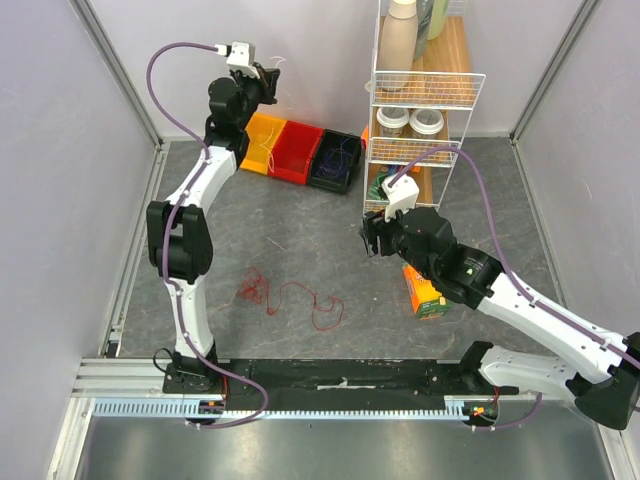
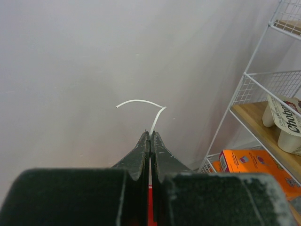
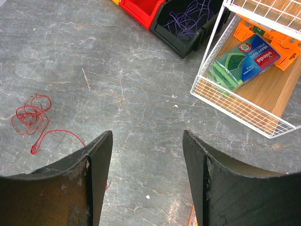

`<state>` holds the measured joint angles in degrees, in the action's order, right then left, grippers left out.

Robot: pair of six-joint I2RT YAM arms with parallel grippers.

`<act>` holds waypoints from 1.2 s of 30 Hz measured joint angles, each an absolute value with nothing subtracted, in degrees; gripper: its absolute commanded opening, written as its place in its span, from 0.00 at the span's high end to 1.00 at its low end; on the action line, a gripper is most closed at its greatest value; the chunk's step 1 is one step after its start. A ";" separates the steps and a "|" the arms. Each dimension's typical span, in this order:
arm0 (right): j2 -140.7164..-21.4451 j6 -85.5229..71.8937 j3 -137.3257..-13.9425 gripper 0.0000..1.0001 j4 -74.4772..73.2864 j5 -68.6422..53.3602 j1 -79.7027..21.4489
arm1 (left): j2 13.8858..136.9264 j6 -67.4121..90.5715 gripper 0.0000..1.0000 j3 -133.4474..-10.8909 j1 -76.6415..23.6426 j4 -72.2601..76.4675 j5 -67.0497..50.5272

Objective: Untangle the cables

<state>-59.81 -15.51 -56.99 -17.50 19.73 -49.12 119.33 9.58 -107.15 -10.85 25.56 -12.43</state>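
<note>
Right claw (image 3: 146,136) hangs with its jaws wide and nothing between them over the grey table (image 3: 141,84), toward 3 o'clock and just beside the wire rack (image 1: 425,78). Red cable (image 1: 290,297) lies in loose loops on the table at about 7 o'clock. Left claw (image 2: 149,135), raised at 11 o'clock by the yellow bin (image 1: 262,140), is pinched tight on a thin white cable (image 2: 141,101). Purple cable (image 3: 190,16) sits in the black bin (image 3: 183,44).

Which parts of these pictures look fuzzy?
Left wrist view: the shut left end effector looks soft, the white cable it pinches sharper. Right wrist view: the open right end effector blurs; the red cable is crisp. Top view: evenly lit, sharp.
</note>
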 measured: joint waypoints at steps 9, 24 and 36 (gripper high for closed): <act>-59.61 -15.66 -56.53 0.31 -17.41 19.73 -49.12 | 124.31 9.61 0.98 -114.17 -11.44 22.96 -13.47; -59.05 -16.10 -54.26 0.31 -17.45 19.27 -49.12 | 134.72 13.69 0.98 -121.08 -11.44 8.78 -14.17; -57.23 -17.12 -52.90 0.31 -17.52 17.65 -49.12 | 134.85 14.94 0.69 -120.25 -12.05 -1.89 -14.02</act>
<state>-57.23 -17.12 -52.90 -17.52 17.65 -49.12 134.85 14.94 -120.25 -12.05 -1.89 -14.02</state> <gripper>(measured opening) 0.688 0.153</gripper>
